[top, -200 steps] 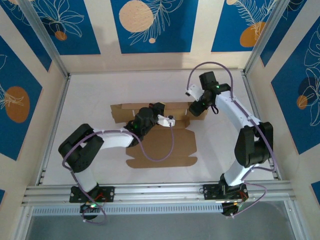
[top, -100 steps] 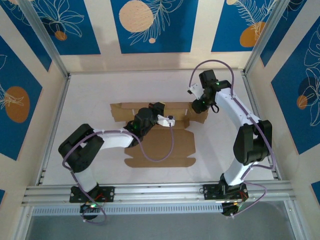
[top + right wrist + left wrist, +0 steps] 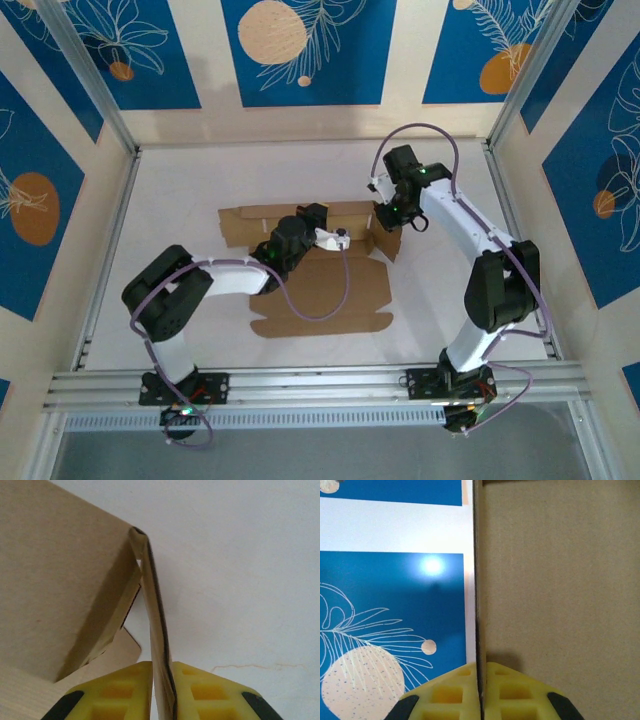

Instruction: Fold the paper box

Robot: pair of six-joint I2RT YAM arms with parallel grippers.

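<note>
The paper box is brown cardboard, partly flat on the white table, with its back wall raised. My left gripper is shut on that back wall from the front, pointing nearly level; in the left wrist view its yellow fingers pinch the thin cardboard edge, and the panel spreads to the right. My right gripper is shut on the box's right end flap. In the right wrist view the flap stands upright between the fingers, meeting a folded wall at a corner.
Patterned blue and cream walls close in the table on three sides. An aluminium rail runs along the near edge. Bare white tabletop lies left of the box and behind it.
My right gripper has closed on the right end flap and swung it leftward, standing it up. The left gripper has stayed on the back wall.
</note>
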